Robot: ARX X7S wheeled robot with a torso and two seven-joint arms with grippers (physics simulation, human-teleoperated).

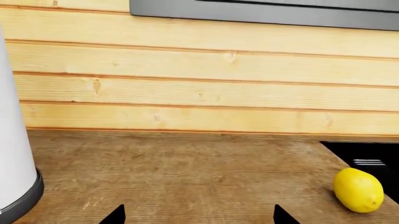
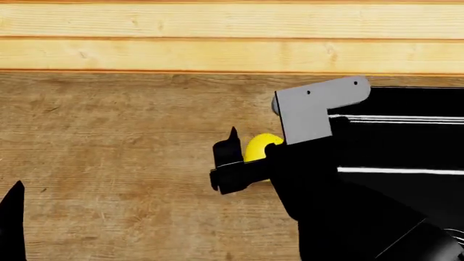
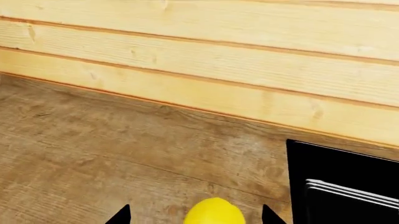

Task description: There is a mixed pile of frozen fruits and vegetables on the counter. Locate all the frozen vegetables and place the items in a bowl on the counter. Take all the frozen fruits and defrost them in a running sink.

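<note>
The lemon (image 2: 258, 148) lies on the wooden counter (image 2: 116, 163) at the middle of the head view, just left of the black sink (image 2: 406, 141) that fills the right side. The right gripper (image 3: 195, 215) hangs over it with its fingertips spread apart, the lemon sitting between them at the bottom edge of the right wrist view. The left gripper (image 1: 198, 215) is also spread, holding nothing; the lemon (image 1: 358, 190) shows at the lower right there, near the sink corner (image 1: 367, 154). A white container (image 1: 14, 154) stands at the left edge.

Yellow lemon (image 1: 358, 190) lying on the wood-grain counter (image 1: 187, 172), just beside black sink (image 1: 367, 156)
</note>
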